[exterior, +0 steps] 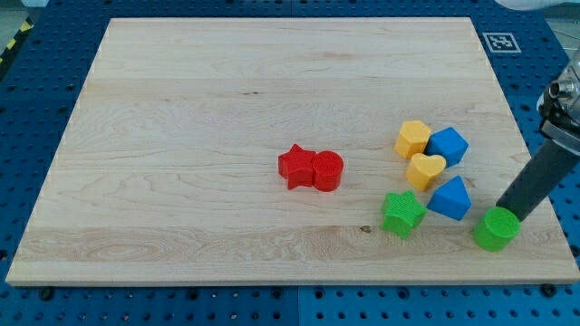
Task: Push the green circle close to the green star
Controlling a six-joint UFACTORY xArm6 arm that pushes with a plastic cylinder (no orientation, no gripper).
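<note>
The green circle (pixel 497 228) lies near the board's lower right corner. The green star (pixel 402 214) lies to its left, with a gap between them. My tip (pixel 506 211) is at the green circle's upper right edge, touching or almost touching it. The dark rod rises from there toward the view's right edge.
A blue triangle (pixel 450 198) sits just right of the green star, between it and the circle. Above are a yellow heart (pixel 425 169), a yellow hexagon (pixel 413 139) and a blue cube (pixel 447 145). A red star (pixel 294 167) and red circle (pixel 327 170) touch mid-board. The board's edge (pixel 535 263) is close.
</note>
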